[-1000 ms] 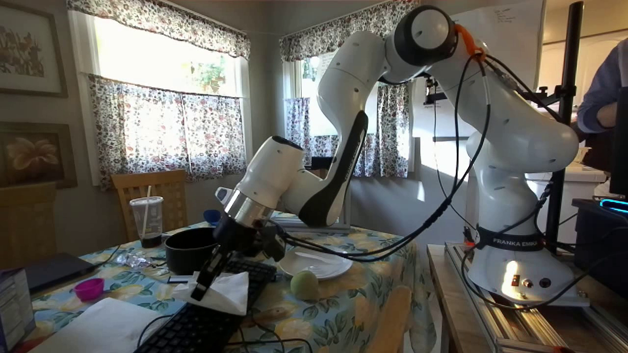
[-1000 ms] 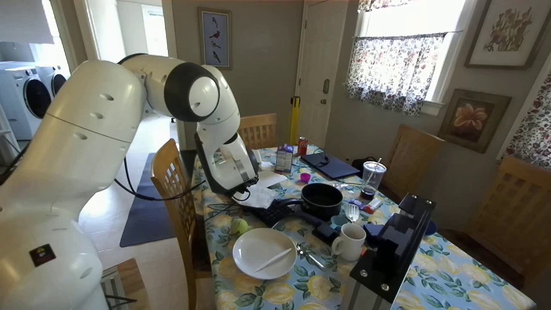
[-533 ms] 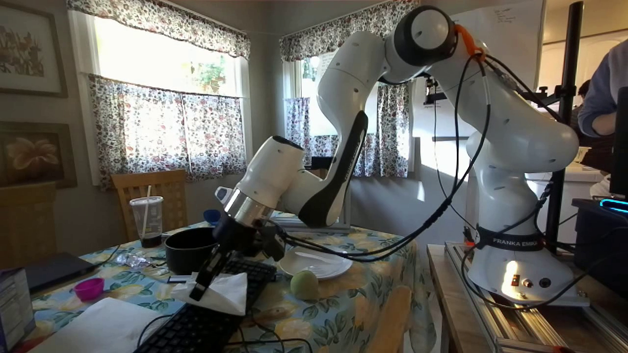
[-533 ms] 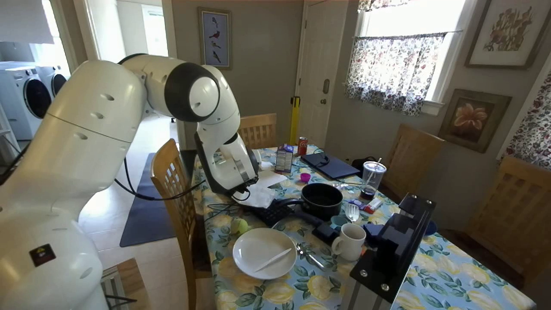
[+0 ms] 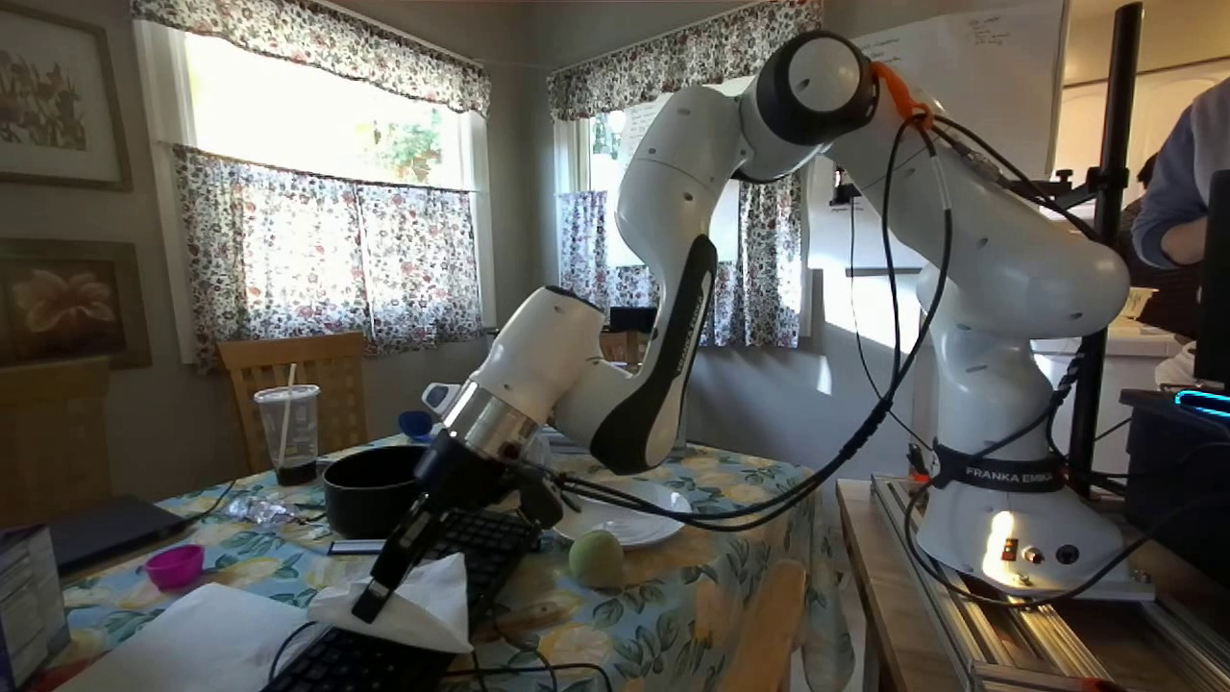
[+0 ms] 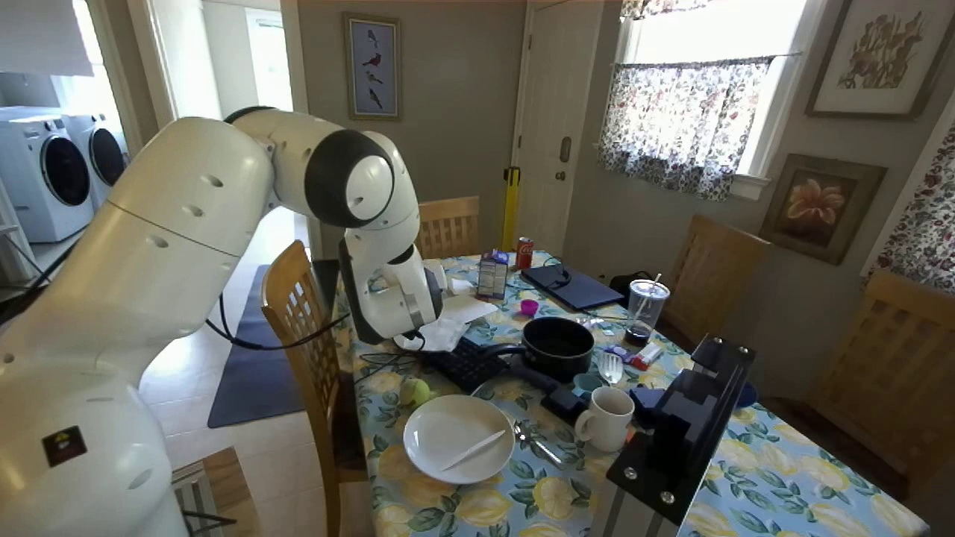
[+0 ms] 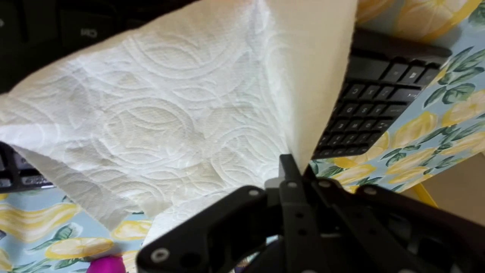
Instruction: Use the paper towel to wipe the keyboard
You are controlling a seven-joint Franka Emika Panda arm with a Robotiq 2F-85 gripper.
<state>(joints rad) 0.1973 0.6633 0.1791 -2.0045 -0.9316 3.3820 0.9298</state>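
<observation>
You have a fold of the towel pinched in the gripper; its fingers are pressed right together, with only that thin fold between. The towel spreads out from them over the middle of the keyboard. That grip is likely meant to put a soft, wide face to the keys and spare them the hard fingers. You can't tell how firmly, if at all, the towel presses. Keys show bare at both the near and far ends, so I'd judge you are mid-wipe, with strokes along the length left to do.

In an exterior view the keyboard runs from near left to far right, between the pan on its left and a round green thing on its right. The pan's handle points at the keyboard, so strokes toward the far end could knock it. Cables by the keyboard's right side might snag the towel.

All this lies on a lemon-print cloth, a plate just beside the round green thing. Beyond stand a chair and windows with flowered curtains; a person is partly in sight at the right edge.
</observation>
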